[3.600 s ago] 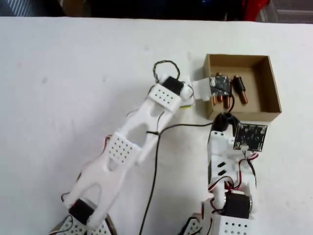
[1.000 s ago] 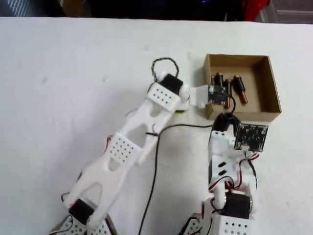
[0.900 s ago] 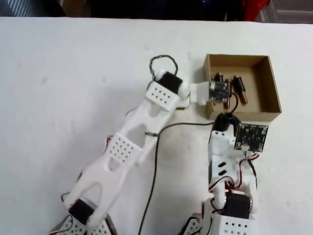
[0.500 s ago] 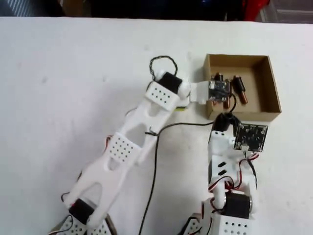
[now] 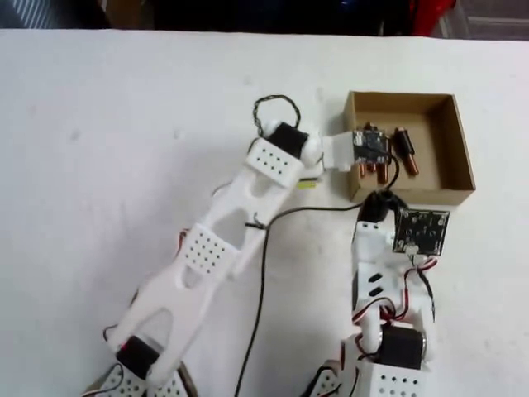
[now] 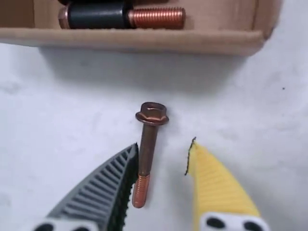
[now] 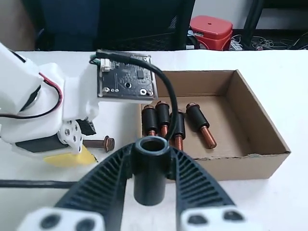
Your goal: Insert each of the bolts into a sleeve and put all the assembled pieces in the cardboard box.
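A bare copper bolt lies on the table just outside the cardboard box. It rests between the grey and yellow fingers of my open left gripper, close against the grey one. In the high view the left gripper sits at the box's left wall. My right gripper is shut on a black sleeve, held upright in front of the box; in the high view the right gripper is by the box's near wall. Several assembled pieces lie inside the box. The bolt lies beside the left gripper's grey finger.
A black cable runs across the table between the two arms. The left arm's camera board hangs over the box's left side. Open white table stretches to the left and behind.
The left wrist has shifted slightly beside the box's left wall. The right arm has stayed almost still with the sleeve.
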Robot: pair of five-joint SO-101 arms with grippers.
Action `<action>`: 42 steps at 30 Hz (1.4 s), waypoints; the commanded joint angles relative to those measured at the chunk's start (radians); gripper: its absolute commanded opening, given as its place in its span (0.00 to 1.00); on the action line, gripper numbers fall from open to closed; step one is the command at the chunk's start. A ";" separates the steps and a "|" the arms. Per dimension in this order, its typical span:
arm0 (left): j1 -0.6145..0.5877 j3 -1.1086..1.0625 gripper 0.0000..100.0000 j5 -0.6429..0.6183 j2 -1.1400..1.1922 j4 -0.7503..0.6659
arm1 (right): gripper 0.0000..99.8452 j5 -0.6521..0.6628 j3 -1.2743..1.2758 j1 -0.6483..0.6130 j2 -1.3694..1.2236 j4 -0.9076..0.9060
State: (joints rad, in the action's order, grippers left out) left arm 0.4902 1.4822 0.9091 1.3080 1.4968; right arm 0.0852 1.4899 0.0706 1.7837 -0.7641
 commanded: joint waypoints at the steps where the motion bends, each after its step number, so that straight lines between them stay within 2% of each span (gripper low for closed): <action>1: -0.018 0.005 0.21 -0.008 0.012 -0.018 | 0.02 0.026 -0.008 -0.001 0.012 0.021; 8: -0.010 0.006 0.20 0.040 0.061 -0.040 | 0.02 0.026 -0.008 0.001 0.012 0.021; 30: -0.008 0.068 0.20 0.041 0.064 -0.044 | 0.02 0.026 -0.008 -0.001 0.012 0.021; 37: 0.007 0.064 0.20 0.041 0.067 -0.170 | 0.02 0.026 -0.008 0.002 0.012 0.021; 42: 0.002 0.066 0.20 0.040 0.067 -0.196 | 0.02 0.026 -0.008 0.002 0.012 0.019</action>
State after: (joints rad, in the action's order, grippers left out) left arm 0.4902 1.5190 0.9429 1.3848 1.3326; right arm 0.0959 1.4899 0.0629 1.7837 -0.7641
